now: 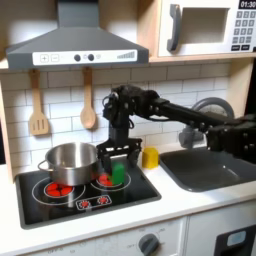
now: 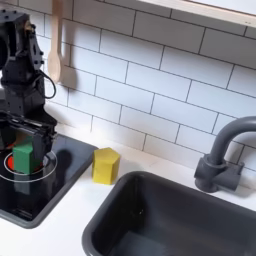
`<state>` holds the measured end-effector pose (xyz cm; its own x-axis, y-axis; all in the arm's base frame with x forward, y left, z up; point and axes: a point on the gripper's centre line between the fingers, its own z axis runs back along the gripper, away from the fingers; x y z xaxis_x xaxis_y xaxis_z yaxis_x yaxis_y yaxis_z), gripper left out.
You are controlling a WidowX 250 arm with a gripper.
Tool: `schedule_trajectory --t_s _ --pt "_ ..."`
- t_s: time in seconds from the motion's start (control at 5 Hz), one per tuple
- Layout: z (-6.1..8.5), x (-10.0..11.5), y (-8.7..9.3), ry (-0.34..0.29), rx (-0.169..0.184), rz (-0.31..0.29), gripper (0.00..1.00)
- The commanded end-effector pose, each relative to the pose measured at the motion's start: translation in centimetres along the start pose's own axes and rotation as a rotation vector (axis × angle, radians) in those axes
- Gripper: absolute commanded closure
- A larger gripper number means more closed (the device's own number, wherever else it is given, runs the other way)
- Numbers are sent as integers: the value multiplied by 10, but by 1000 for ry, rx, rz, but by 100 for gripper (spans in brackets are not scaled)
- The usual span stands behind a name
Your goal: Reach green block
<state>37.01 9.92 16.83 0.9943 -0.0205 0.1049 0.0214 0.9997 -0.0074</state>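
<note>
Gripper (image 1: 116, 162) fingers spread apart astride matte green block (image 2: 23, 156) on red burner, shiny steel pot (image 1: 69, 161) in the first exterior view, yellow block (image 2: 106, 164) beside stove

white tiled wall (image 1: 190, 85), wooden cabinets with a microwave (image 1: 210, 27), grey range hood (image 1: 75, 42).

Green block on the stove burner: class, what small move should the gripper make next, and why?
Probably a short descent. The gripper hangs open just above the green block, fingers on either side of it, so lowering should bring it within reach.
</note>
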Motion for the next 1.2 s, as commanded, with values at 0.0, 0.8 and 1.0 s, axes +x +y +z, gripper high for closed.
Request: schedule_trajectory --t_s 0.0,0.8,1.0 --pt "-13 -1 -1 33 -7 -4 0" --pt "-27 2 0 80 -6 3 0" --pt "-34 0 -7 110 -14 -8 0"
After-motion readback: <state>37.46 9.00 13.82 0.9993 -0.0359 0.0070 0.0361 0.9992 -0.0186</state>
